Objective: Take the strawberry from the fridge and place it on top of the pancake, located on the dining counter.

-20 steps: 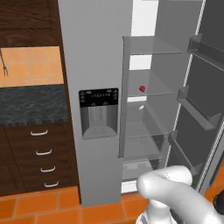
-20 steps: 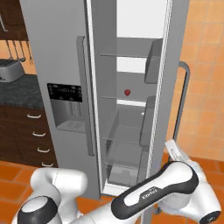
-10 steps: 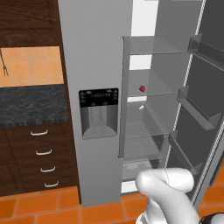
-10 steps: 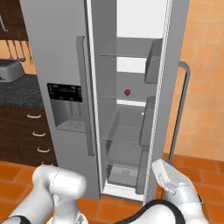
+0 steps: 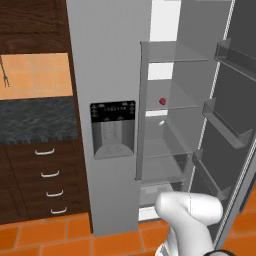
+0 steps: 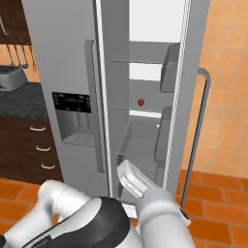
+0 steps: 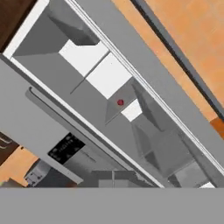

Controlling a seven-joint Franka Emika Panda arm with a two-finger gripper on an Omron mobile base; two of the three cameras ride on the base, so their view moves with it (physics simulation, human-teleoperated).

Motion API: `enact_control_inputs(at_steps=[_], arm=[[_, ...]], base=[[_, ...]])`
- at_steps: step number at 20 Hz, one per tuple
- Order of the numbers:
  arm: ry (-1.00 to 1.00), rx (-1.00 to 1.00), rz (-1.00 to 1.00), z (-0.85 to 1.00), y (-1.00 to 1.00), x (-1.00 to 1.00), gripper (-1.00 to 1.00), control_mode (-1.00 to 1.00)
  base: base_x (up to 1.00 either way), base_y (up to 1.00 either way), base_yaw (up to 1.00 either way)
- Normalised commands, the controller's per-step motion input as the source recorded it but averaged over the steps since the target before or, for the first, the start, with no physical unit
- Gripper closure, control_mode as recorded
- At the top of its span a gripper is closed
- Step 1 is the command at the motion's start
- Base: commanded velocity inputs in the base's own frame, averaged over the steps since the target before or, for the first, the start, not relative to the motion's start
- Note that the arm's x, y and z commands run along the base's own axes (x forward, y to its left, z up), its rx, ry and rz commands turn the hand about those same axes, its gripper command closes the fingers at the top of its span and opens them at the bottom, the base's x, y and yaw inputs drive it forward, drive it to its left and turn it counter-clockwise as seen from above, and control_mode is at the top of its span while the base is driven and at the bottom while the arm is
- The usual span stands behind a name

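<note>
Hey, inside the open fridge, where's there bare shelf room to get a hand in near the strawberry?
The strawberry sits alone on a middle glass shelf of the fridge; the shelf is bare on both sides of it. The shelves above and below look bare too. It is tighter at the right, where the open door's bins jut out.

— Is the way into the fridge clear?
— Its right door stands wide open. The strawberry sits alone on a glass shelf (another shelf above), door bins flank the right side.
</note>
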Motion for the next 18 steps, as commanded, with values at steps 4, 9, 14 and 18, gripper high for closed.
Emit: enact_control_inputs(at_steps=[4,9,14,18], arm=[[0.3,-0.25,-0.03,0.16,1.0,-0.04,1.0,-1.0],[0.37,-0.28,0.0,0.31,1.0,0.33,1.0,-1.0],[0.32,-0.29,0.0,0.0,0.91,0.84,1.0,-1.0],[0.4,-0.12,0.0,-0.02,0.69,0.82,-1.0,-1.0]], base=[[0.0,0.0,0.0],[0.0,0.0,0.0],[0.0,0.0,0.0],[0.0,0.0,0.0]])
